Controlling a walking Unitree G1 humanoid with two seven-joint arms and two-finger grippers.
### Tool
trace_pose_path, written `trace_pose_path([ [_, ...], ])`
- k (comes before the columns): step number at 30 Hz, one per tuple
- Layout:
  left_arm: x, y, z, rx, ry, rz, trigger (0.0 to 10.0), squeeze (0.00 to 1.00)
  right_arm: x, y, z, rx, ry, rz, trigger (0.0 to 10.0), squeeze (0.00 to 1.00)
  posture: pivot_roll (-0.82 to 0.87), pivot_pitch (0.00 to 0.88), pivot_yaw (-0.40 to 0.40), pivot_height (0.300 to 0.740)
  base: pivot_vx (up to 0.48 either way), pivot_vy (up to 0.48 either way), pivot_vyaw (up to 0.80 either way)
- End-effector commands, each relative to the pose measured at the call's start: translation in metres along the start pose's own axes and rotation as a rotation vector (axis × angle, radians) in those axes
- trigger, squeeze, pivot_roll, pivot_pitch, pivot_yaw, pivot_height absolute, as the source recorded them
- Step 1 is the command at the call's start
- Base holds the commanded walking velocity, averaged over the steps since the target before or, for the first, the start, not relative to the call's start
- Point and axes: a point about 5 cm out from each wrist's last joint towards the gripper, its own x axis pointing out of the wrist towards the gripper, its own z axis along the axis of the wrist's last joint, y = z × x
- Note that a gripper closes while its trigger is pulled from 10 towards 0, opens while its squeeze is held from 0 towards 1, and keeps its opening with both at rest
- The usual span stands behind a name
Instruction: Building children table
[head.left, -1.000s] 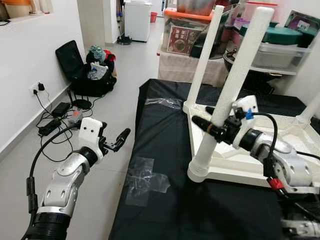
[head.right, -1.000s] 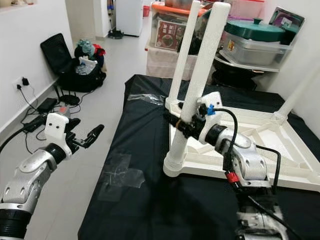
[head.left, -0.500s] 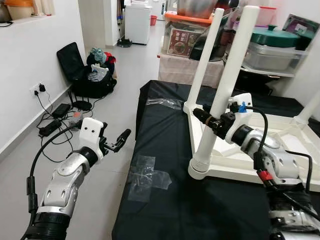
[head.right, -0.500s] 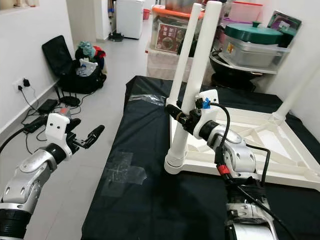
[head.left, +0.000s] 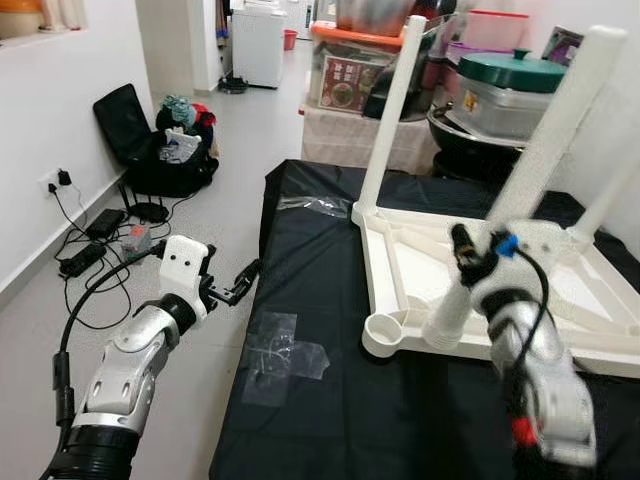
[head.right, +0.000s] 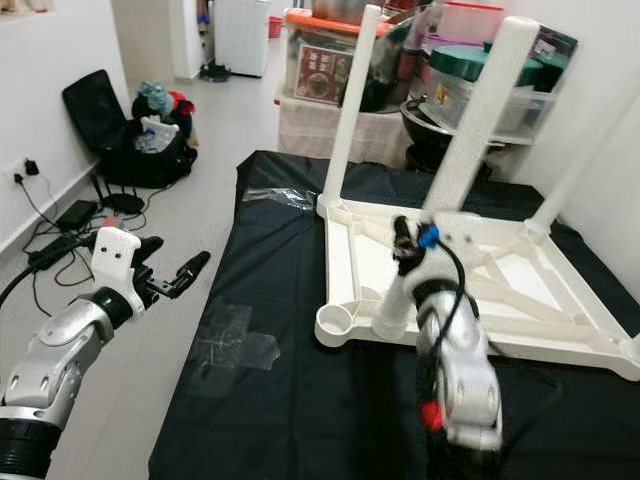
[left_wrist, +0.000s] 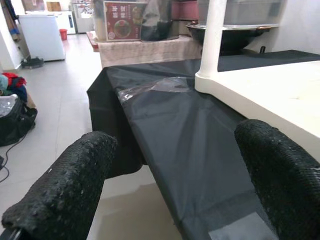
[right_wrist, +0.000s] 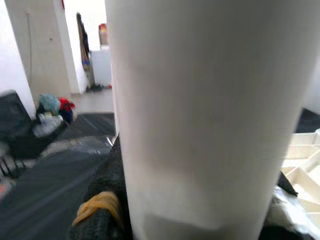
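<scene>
A white children's table lies upside down on a surface covered in black cloth. One white leg stands upright at its far left corner. My right gripper is shut on another white leg, which leans to the right; its foot rests inside the frame beside the empty near-left corner socket. In the right wrist view this leg sits between my black fingers. My left gripper hangs open over the floor, left of the cloth, holding nothing.
Tape patches stick to the cloth near its front left. Shelves with tubs and a green-lidded pot stand behind the table. A black bag and cables lie on the floor at the left wall.
The held leg stood upright in the near-left corner socket; now it leans right with its foot out of the socket. My right arm has swung right and nearer. The left arm has kept still.
</scene>
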Motion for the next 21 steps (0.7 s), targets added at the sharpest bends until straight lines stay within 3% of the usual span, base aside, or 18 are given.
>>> trace_pose_path([
  [1,0.003,-0.003,-0.001,0.004,0.008,-0.014,10.0,0.0,-0.004,0.014,-0.017,0.104,0.063,0.084,0.0,0.0,0.06,0.0,-0.096,0.74,0.0,0.0,0.0],
  [3,0.009,-0.004,0.001,0.004,0.0,-0.022,10.0,0.0,0.007,0.033,0.005,0.224,-0.038,0.367,0.0,0.0,0.06,0.0,-0.095,0.74,0.0,0.0,0.0],
  [4,0.009,-0.004,0.001,0.004,0.0,-0.022,10.0,0.0,0.007,0.033,0.005,0.224,-0.038,0.367,0.0,0.0,0.06,0.0,-0.095,0.74,0.0,0.0,0.0],
  [6,0.01,-0.004,0.002,0.003,-0.005,-0.023,10.0,0.0,0.013,0.041,0.03,0.234,-0.118,0.571,0.0,0.0,0.07,0.0,-0.104,0.74,0.0,0.0,0.0],
  [7,0.01,-0.004,0.002,0.003,-0.005,-0.023,10.0,0.0,0.013,0.041,0.03,0.234,-0.118,0.571,0.0,0.0,0.07,0.0,-0.104,0.74,0.0,0.0,0.0],
  [9,0.009,-0.004,0.002,0.002,-0.006,-0.019,10.0,0.0,0.013,0.048,0.045,0.206,-0.166,0.749,0.0,0.0,0.07,0.0,-0.108,0.74,0.0,0.0,0.0],
  [12,0.008,-0.003,0.001,0.002,-0.007,-0.017,10.0,0.0,0.012,0.051,0.048,0.18,-0.174,0.827,0.0,0.0,0.08,0.0,-0.116,0.74,0.0,0.0,0.0],
  [15,0.005,-0.002,0.002,0.0,-0.01,-0.003,10.0,0.0,0.018,0.053,0.049,0.097,-0.173,0.934,0.0,0.0,0.09,0.0,-0.129,0.74,0.0,0.0,0.0],
  [19,0.004,-0.001,0.002,0.0,-0.01,0.0,10.0,0.0,0.018,0.053,0.05,0.09,-0.173,0.942,0.0,0.0,0.09,0.0,-0.129,0.74,0.0,0.0,0.0],
  [21,0.002,-0.001,0.0,0.001,-0.007,0.002,10.0,0.0,0.022,0.046,0.044,0.057,-0.135,1.055,0.0,0.0,0.1,0.0,-0.129,0.74,0.0,0.0,0.0],
])
